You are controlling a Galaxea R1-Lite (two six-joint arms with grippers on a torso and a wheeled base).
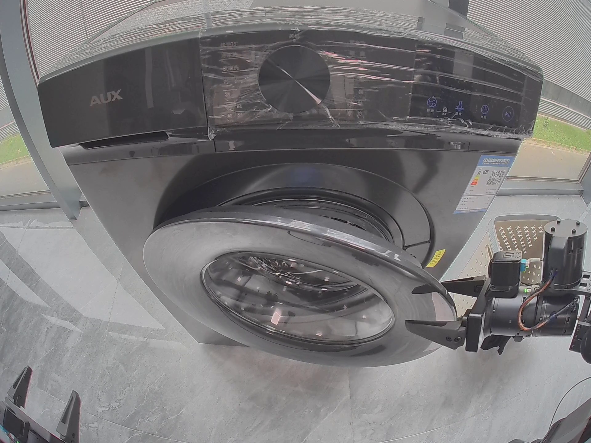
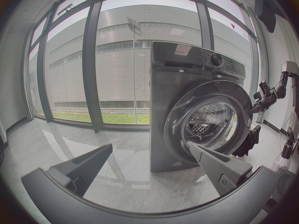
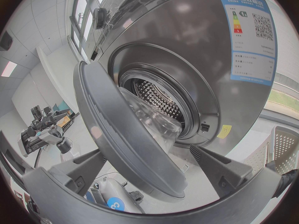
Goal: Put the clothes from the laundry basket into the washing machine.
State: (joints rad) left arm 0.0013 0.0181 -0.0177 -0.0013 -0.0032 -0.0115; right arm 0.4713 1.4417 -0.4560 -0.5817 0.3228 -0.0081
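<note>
In the head view, the washer (image 1: pixel 295 155) stands before us with its door (image 1: pixel 289 278) swung partway out. Our right gripper (image 1: pixel 431 307) sits level at the door's free edge, the arm reaching in from the right. Its fingers are spread wide, one to each side of the rim, and clamp nothing. The basket (image 1: pixel 523 235) stands on the floor just beyond that arm, beside the washer. Our left gripper (image 1: pixel 46 398) hangs low at our left, well apart from the washer, fingers pointing up.

From the left wrist, the left gripper (image 2: pixel 146 154) is wide open and holds nothing. Far off, the right gripper (image 2: pixel 252 111) meets the door (image 2: pixel 208 122). Dark clothes (image 2: pixel 249 140) hang low beside the washer (image 2: pixel 174 109).

From the right wrist, the door (image 3: pixel 124 134) passes between the open fingers (image 3: pixel 215 162). The part of the drum (image 3: pixel 155 100) we see holds no laundry. A dark cloth (image 3: pixel 285 178) lies at the basket (image 3: pixel 280 150).

We judge the task barely begun: the door needs opening wider, and no clothes are loaded yet.
</note>
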